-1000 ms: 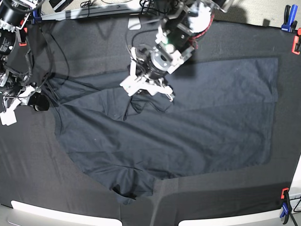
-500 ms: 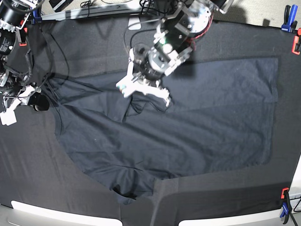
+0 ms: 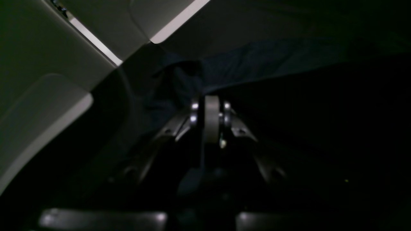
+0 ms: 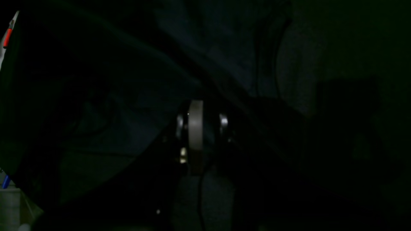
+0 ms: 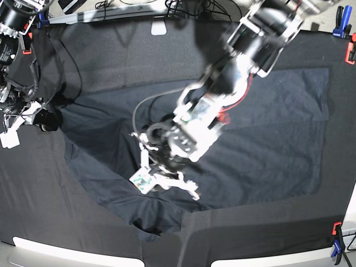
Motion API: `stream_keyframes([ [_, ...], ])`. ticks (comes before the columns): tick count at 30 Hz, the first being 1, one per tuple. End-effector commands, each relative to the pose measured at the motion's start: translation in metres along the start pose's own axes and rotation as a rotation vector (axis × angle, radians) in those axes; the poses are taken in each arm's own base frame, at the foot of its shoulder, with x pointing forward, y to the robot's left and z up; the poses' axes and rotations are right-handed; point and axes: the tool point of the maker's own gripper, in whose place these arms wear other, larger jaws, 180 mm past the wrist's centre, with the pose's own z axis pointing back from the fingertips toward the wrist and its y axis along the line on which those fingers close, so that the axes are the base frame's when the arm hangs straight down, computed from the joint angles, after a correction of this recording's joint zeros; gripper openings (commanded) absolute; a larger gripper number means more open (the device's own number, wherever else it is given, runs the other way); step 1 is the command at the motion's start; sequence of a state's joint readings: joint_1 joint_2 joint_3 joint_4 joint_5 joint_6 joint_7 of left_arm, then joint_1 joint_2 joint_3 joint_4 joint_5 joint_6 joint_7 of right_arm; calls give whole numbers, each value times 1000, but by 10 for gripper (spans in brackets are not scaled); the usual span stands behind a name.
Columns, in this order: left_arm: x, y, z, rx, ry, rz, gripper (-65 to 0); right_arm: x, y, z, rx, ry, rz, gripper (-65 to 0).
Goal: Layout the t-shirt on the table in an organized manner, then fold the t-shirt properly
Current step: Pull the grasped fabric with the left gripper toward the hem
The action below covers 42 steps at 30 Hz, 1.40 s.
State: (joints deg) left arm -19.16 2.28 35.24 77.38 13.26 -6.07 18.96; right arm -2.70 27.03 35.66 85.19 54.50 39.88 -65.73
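The dark slate-blue t-shirt (image 5: 267, 139) lies spread across the black-clothed table (image 5: 250, 236), its lower left part bunched near the front edge. My left gripper (image 5: 165, 186) is high over the shirt's front-left part. In the left wrist view the left gripper (image 3: 212, 109) is shut, a strip of the t-shirt (image 3: 250, 64) caught between the pads. My right gripper (image 5: 44, 118) sits at the far left by the shirt's corner. In the dim right wrist view the right gripper (image 4: 200, 112) has its jaws close together on dark t-shirt (image 4: 128, 128) cloth.
Red and blue clamps (image 5: 337, 239) grip the table's edges, with another clamp (image 5: 339, 25) at the back right. Cables (image 5: 61, 67) trail over the back left of the cloth. The pale rim (image 5: 250, 261) runs along the front edge.
My left gripper moved from the bunched fold near the shirt's upper middle toward the table's front, and has only just shut. The right arm has stayed put.
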Motion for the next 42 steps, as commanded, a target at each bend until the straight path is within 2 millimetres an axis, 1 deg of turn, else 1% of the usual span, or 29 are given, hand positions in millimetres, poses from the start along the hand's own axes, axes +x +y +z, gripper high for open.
stream_keyframes([
  [1, 25, 2, -8, 7, -72, 9, -650, 19, 1, 7, 2, -49, 32, -588],
  [5, 15, -20, -28, -39, -60, 35, -650, 20, 1, 7, 2, -50, 32, -588],
  [8, 8, -29, -39, -74, -55, 23, -650, 19, 2, 6, 5, -50, 29, -588],
  [11, -1, -25, -46, -77, -44, 9, -650, 17, 5, 3, 14, -54, 19, -588],
  [17, -5, -13, -56, -73, -37, -21, -650, 11, 12, -4, 37, -61, -6, -588],
  [18, -3, -11, -57, -71, -38, -24, -603, 11, 13, -5, 40, -62, -9, -588],
  [20, 0, -9, -58, -68, -45, -28, -454, 10, 14, -6, 43, -63, -12, -588],
  [21, 3, -7, -59, -65, -49, -31, -407, 10, 15, -6, 45, -63, -14, -588],
  [22, 5, -5, -59, -63, -53, -29, -396, 9, 15, -6, 45, -63, -14, -588],
  [26, 17, 4, -62, -57, -74, 35, -396, 9, 15, -7, 45, -63, -15, -588],
  [28, 19, 6, -62, -58, -60, 63, -397, 9, 15, -7, 45, -63, -15, -588],
  [30, 16, 6, -61, -57, -28, 64, -401, 9, 15, -7, 45, -63, -15, -588],
  [34, 5, 5, -61, -63, 41, 62, -401, 9, 15, -7, 45, -63, -15, -588],
  [36, 4, -6, -59, -123, 53, 74, -401, 9, 15, -7, 46, -63, -15, -588],
  [37, 7, -12, -59, -156, 44, 104, -401, 9, 15, -7, 46, -63, -15, -588],
  [38, 11, -15, -59, -170, 25, 148, -401, 9, 15, -7, 46, -64, -15, -588],
  [40, 22, -15, -58, -179, -31, 226, -401, 9, 15, -7, 46, -63, -15, -588],
  [42, 28, -13, -59, -174, -57, 228, -401, 9, 15, -7, 46, -63, -15, -588],
])
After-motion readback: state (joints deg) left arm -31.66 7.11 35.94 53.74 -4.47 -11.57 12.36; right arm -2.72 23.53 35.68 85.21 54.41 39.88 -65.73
